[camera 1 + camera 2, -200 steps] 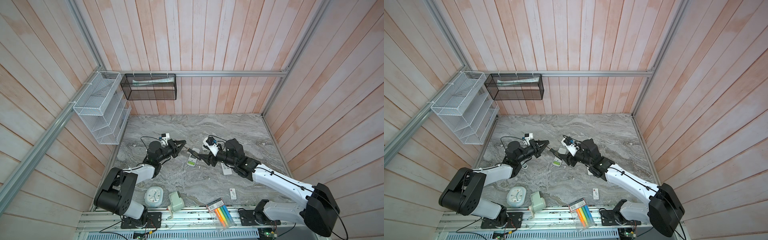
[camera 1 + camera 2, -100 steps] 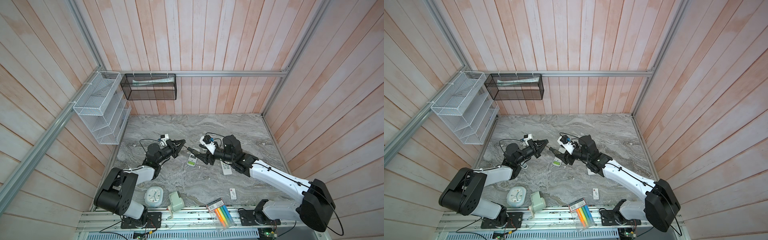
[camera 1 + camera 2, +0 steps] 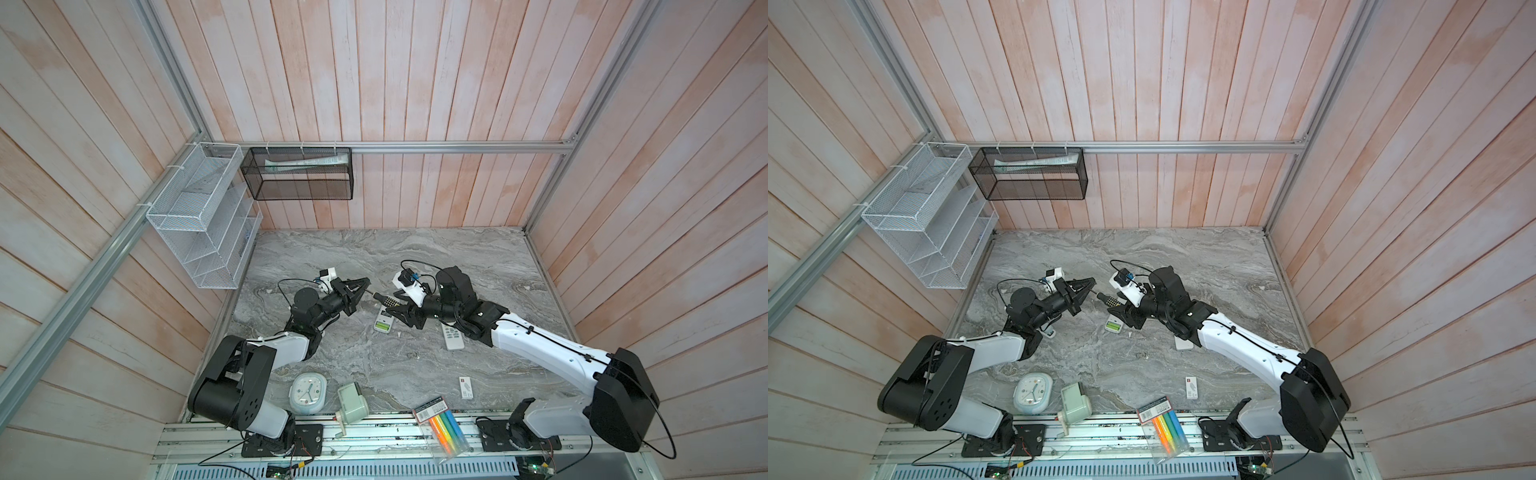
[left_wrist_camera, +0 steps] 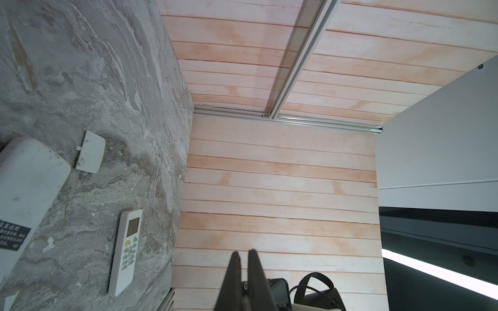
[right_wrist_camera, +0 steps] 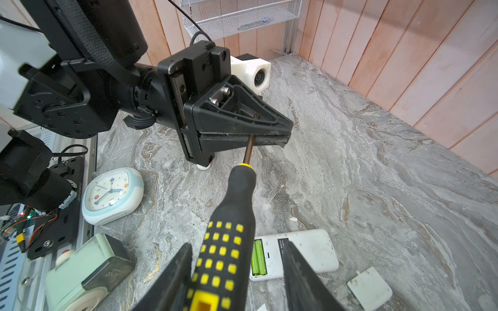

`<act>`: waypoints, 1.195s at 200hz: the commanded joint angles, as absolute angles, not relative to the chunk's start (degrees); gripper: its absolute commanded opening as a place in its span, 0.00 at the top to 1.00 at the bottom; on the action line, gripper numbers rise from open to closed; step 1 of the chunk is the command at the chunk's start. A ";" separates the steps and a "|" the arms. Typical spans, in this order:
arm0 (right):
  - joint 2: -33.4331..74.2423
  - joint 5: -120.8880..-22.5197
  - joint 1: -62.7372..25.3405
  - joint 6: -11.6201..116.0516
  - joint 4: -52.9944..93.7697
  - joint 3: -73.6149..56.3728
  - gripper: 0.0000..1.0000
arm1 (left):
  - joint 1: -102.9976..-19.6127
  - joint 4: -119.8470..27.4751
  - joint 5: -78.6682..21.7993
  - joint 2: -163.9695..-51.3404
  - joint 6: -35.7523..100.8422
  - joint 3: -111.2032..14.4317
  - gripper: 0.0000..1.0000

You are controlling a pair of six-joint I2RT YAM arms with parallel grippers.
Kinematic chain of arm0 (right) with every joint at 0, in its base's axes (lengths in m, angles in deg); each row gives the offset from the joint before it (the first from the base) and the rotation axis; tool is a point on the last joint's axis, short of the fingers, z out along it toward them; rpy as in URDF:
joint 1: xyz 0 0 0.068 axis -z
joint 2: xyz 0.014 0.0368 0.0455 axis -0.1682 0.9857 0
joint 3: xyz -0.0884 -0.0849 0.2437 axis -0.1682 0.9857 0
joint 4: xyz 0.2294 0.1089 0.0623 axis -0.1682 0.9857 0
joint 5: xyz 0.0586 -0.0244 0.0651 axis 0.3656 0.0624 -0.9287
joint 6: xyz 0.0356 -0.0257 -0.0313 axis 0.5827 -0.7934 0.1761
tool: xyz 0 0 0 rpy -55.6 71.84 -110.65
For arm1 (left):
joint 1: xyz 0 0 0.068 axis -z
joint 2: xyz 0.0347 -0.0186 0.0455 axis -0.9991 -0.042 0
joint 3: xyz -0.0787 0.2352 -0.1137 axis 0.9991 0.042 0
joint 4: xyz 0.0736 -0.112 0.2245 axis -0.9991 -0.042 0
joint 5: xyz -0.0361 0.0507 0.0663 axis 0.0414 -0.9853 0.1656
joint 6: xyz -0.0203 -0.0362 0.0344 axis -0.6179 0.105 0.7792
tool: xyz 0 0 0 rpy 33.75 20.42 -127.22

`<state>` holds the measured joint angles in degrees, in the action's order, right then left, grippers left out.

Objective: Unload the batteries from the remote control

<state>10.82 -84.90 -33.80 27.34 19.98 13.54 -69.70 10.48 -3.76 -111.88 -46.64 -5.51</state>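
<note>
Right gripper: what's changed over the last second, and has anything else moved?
The right gripper edged toward the left gripper along the screwdriver handle, and its jaws narrowed around it; a gap still shows on one side, so no grip yet. The left gripper stayed shut on the shaft. The remote, green batteries still inside, did not move.

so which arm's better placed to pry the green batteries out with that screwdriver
Right. The right claw straddles the screwdriver at its handle, not yet closed, close to the opened remote and its batteries. The left claw only pinches the bare metal shaft.
</note>
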 commanded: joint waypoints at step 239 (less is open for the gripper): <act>3.77 -65.04 -35.14 23.91 32.40 18.18 1.00 | -70.99 -23.43 1.97 -113.26 -17.66 -15.86 0.16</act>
